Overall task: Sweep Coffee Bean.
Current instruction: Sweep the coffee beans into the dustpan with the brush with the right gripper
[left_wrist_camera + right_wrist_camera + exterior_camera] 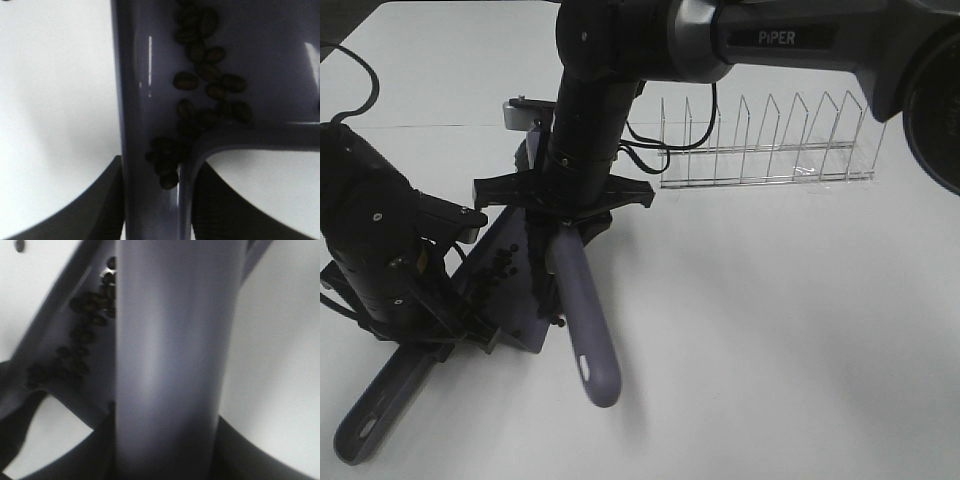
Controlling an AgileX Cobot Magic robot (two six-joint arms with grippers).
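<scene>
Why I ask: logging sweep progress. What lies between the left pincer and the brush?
Coffee beans lying on the floor of the dustpan, as the exterior high view shows.

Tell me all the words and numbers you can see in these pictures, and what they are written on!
"PiPER": white letters on the dark upper part of the right arm, seen from the high camera.
Nothing else can be read. The dustpan, the brush and the clear rack show no words, numbers or signs, and both wrist views show no writing at all.
</scene>
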